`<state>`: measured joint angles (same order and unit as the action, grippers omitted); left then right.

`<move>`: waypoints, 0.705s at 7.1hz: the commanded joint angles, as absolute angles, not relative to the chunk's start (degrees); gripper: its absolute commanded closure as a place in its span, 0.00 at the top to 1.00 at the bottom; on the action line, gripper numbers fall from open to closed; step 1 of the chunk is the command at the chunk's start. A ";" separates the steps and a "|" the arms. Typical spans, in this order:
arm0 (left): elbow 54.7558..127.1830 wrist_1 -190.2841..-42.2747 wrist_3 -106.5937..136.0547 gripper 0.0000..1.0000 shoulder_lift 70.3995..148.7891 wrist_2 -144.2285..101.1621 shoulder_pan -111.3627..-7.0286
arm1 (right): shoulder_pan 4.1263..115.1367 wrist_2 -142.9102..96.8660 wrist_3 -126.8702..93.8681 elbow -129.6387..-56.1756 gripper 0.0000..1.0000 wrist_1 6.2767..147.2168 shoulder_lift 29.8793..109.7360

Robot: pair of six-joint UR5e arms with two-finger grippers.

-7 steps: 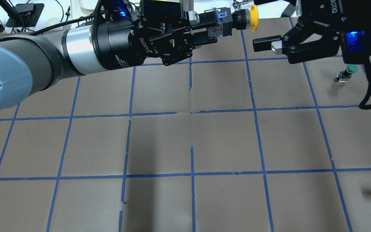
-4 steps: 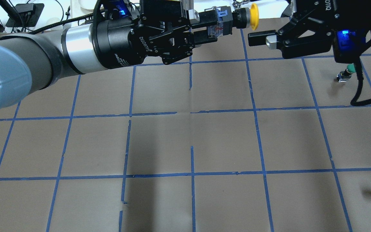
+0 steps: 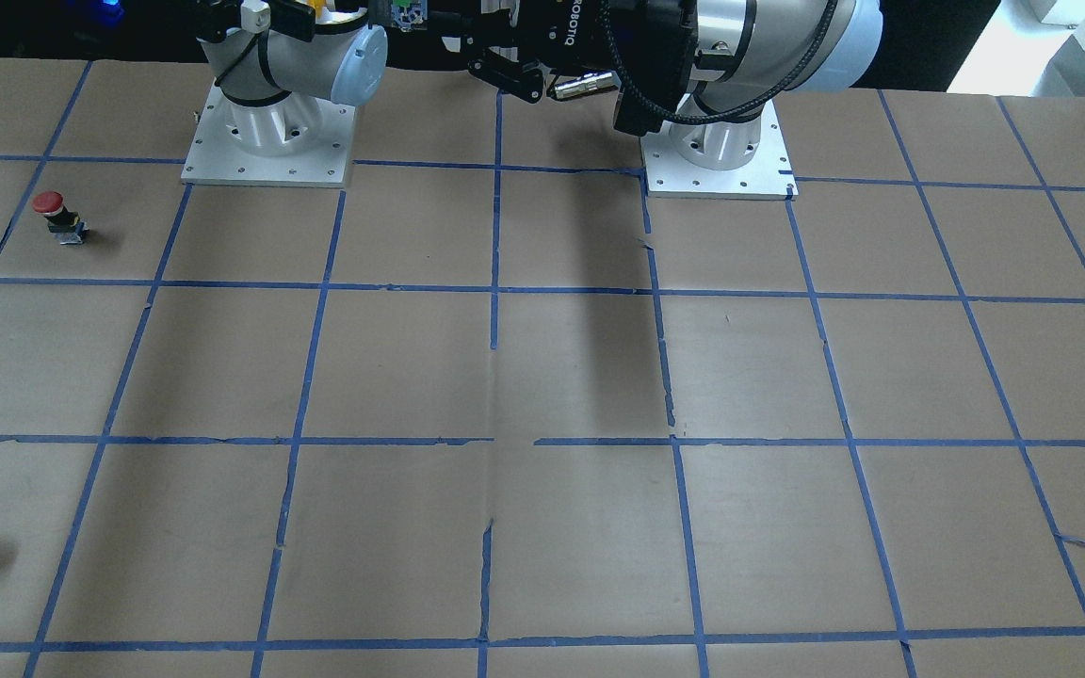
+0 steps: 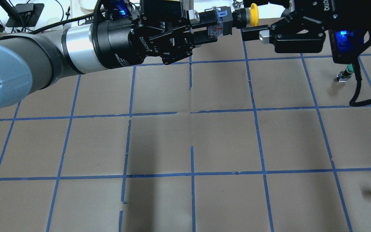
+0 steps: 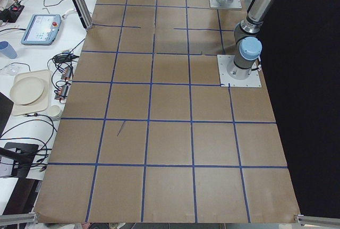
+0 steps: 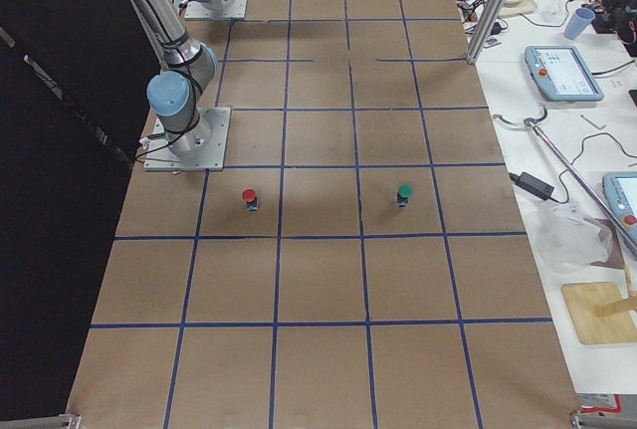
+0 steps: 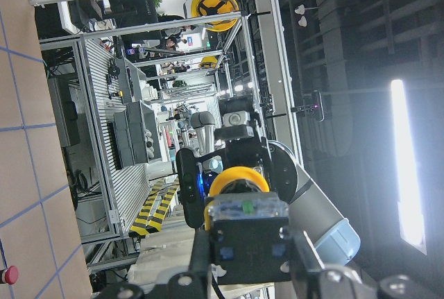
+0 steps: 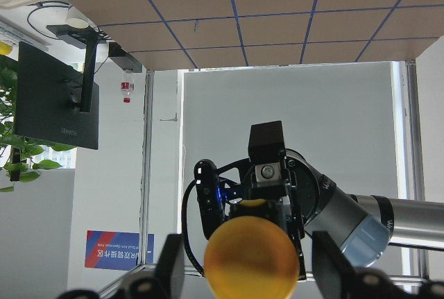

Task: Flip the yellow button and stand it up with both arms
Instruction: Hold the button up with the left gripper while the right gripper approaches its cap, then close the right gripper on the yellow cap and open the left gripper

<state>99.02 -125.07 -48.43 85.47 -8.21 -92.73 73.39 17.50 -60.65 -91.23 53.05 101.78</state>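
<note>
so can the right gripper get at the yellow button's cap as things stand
Probably yes. The right gripper is open and straddles the cap of the yellow button, while the left gripper grips only the body end, so nothing seems to block the cap.

The table is covered with matt brown paper, faintly creased, and gridded with blue tape that is frayed in places. The yellow button has a smooth, slightly glossy plastic cap, a black collar and a clear plastic body. The left gripper is matt black with bare metal by its fingertips. The left arm is satin grey metal with a polished silver ring and a smooth pale-blue cap. The base plates are matt pale metal.
</note>
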 commanded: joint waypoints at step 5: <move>99.06 -125.16 -47.21 1.00 85.25 -5.38 -92.73 | 73.39 16.35 -60.73 -91.23 0.25 52.91 101.78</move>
<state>99.25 -125.25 -48.12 85.26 -6.49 -92.77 73.38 16.59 -60.67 -91.22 52.95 101.78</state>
